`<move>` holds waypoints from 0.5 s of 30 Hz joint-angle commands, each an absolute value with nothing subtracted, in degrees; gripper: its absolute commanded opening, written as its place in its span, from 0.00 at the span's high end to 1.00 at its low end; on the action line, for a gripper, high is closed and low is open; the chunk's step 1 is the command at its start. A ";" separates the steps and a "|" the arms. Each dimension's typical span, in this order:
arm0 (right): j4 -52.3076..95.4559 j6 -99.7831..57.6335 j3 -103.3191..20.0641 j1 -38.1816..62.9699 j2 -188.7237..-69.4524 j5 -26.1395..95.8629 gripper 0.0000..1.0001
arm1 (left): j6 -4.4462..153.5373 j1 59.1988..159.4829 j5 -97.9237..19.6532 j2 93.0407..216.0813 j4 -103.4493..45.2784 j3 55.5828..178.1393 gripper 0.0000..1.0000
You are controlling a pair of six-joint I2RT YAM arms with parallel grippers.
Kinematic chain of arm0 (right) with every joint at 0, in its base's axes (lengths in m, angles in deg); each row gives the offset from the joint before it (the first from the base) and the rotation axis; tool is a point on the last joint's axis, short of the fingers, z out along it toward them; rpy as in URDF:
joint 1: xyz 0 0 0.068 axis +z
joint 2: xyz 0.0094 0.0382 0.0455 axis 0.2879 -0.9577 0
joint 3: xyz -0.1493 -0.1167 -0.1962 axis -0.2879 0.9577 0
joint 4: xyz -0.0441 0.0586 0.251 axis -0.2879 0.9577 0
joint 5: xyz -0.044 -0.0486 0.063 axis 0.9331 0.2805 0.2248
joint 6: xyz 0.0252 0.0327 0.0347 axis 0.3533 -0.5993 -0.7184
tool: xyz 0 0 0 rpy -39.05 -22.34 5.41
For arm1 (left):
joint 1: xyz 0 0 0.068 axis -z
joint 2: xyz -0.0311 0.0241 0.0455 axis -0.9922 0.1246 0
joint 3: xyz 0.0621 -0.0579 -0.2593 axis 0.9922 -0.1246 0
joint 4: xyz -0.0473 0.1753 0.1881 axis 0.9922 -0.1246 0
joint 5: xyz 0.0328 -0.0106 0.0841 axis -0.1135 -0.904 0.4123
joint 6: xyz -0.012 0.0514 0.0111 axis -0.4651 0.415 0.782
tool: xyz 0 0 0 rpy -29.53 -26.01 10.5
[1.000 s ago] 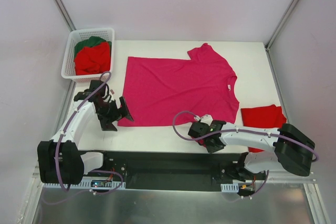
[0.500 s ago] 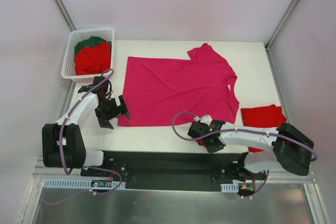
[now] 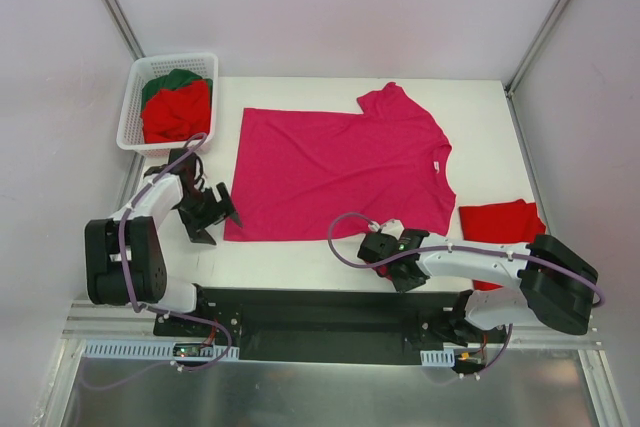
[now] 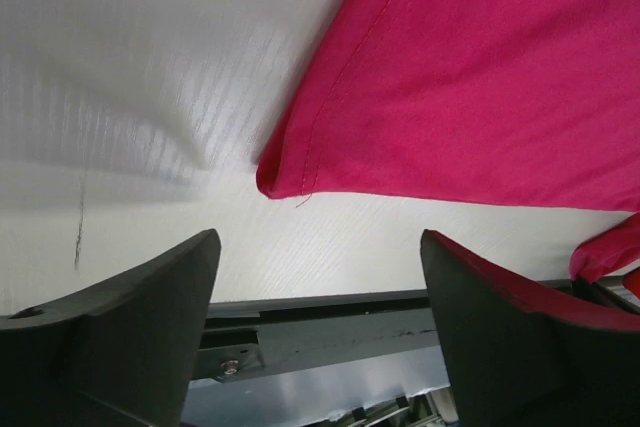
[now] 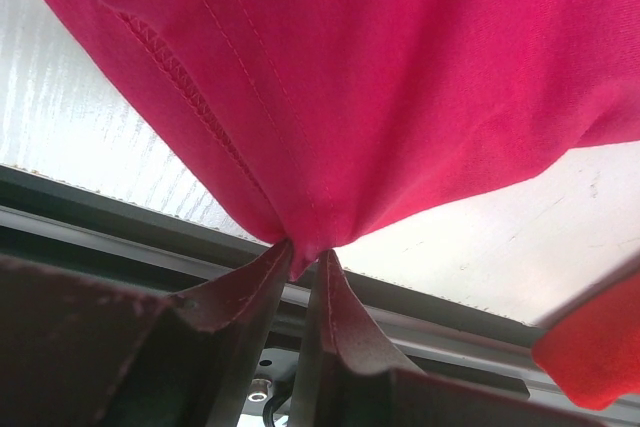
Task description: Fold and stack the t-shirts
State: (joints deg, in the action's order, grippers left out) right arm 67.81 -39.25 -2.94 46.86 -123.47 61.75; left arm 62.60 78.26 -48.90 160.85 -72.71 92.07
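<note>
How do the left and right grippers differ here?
The left gripper is open and holds nothing; the right gripper is pinched shut on the pink shirt. The left gripper sits off the shirt's near left corner; the right gripper grips its near edge further right. Both are low over the table.

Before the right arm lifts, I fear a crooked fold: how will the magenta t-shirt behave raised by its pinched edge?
Probably floppy: the magenta t-shirt gathers into pleats where the right gripper pinches it. Lifted there alone, it would likely sag and trail. Lying flat and thin, it seems light.
</note>
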 commanded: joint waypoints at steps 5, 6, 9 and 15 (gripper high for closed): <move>68.26 -39.13 -4.49 46.72 -123.59 61.93 0.80 | 64.33 78.01 -52.84 163.79 -69.34 90.84 0.40; 68.35 -39.13 -4.58 46.81 -123.68 62.01 0.80 | 64.33 78.01 -52.85 164.05 -69.16 90.66 0.41; 68.35 -39.22 -4.58 46.72 -123.77 62.01 0.80 | 64.50 78.01 -52.94 165.20 -68.72 90.48 0.47; 68.26 -39.22 -4.67 46.73 -123.77 62.10 0.80 | 63.98 77.83 -50.39 165.90 -68.89 90.13 0.47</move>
